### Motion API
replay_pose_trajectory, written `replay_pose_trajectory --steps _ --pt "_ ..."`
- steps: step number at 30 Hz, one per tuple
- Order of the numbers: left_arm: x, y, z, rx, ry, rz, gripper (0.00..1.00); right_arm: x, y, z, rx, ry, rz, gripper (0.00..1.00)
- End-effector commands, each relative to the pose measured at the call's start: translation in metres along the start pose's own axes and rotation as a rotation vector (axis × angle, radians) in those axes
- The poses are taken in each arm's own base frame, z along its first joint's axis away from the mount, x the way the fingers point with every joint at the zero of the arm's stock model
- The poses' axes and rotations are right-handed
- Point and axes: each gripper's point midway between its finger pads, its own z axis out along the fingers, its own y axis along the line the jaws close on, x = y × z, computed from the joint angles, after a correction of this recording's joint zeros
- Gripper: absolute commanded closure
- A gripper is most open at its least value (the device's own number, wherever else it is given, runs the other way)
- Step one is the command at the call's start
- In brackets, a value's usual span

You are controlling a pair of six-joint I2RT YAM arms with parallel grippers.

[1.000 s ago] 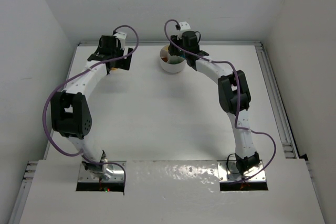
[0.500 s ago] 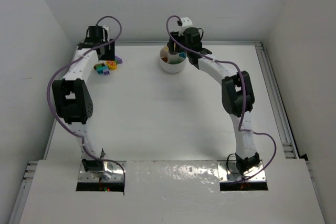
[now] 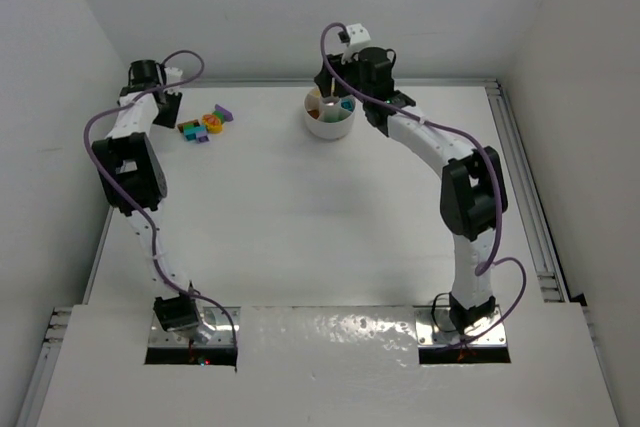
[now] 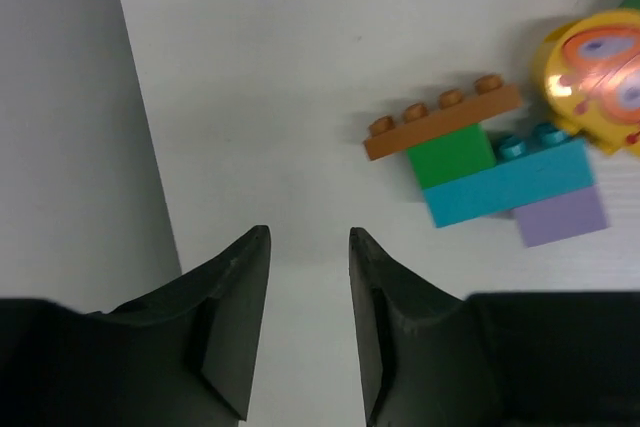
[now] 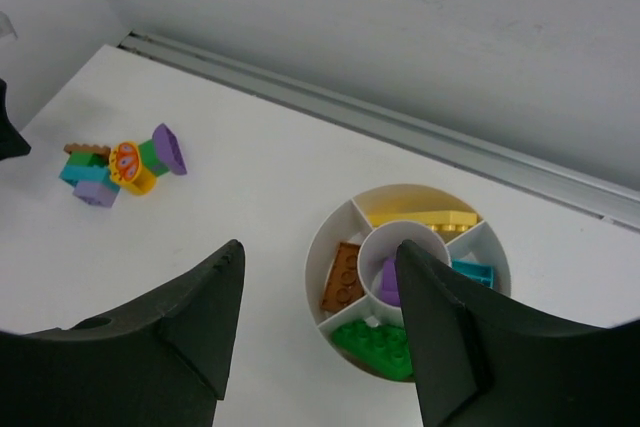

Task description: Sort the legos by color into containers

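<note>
White arms (image 3: pixel 425 137) with black joints (image 3: pixel 470 197) (purple cables (image 3: pixel 321 47) alongside) and dark wedge fingers (image 4: pixel 235 317).

You have a white table (image 3: pixel 300 227) boxed in by plain pale walls: back wall (image 3: pixel 300 7), left wall (image 3: pixel 50 97) and right wall (image 3: pixel 590 97). A metal rail (image 3: pixel 527 197) lines its right edge. The near panel (image 3: pixel 320 347) shows glossy glare.

1 dish (image 5: pixel 312 269), 5 legos (image 5: pixel 380 342) inside, 2 arms (image 3: pixel 465 197)

A white table (image 3: pixel 300 217) is enclosed on three sides by grey walls (image 3: pixel 300 7). A side rail (image 3: pixel 529 197) is fixed along its right edge, and a far rail (image 5: pixel 400 132) along the back wall.
</note>
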Motion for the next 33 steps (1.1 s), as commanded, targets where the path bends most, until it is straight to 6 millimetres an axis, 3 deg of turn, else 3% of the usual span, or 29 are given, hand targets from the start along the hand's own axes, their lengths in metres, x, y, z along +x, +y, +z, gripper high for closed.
replay_pose_trajectory --steps 1,3,5,8,12,20,24,27,33 --pt "-0.021 0.034 0.001 0.085 -0.153 0.166 0.62 -0.017 0.016 -0.011 -0.029 -0.026 -0.021 0.40" --pt "-0.021 0.035 0.002 0.149 -0.194 0.268 0.58 -0.017 0.022 -0.012 -0.033 -0.022 -0.023 0.40" --pt "-0.020 0.020 0.006 0.227 -0.241 0.376 0.51 -0.017 0.027 -0.012 -0.037 -0.019 -0.030 0.40" --pt "-0.019 0.013 0.018 0.248 -0.265 0.385 0.41 -0.017 0.036 -0.012 -0.042 -0.006 -0.046 0.40" --pt "-0.014 0.006 0.033 0.298 -0.250 0.414 0.40 -0.015 0.045 -0.015 -0.050 0.010 -0.063 0.40" --pt "0.014 -0.015 0.060 0.381 -0.192 0.433 0.40 -0.011 0.050 -0.020 -0.038 0.032 -0.081 0.40" --pt "0.005 -0.018 0.068 0.355 -0.234 0.406 0.40 -0.011 0.053 -0.020 -0.040 0.032 -0.079 0.40" --pt "-0.008 -0.026 0.068 0.362 -0.275 0.395 0.40 -0.009 0.056 -0.021 -0.044 0.043 -0.088 0.40" --pt "-0.003 -0.053 0.054 0.472 -0.305 0.527 0.42 -0.011 0.047 -0.024 0.024 0.059 -0.099 0.40"
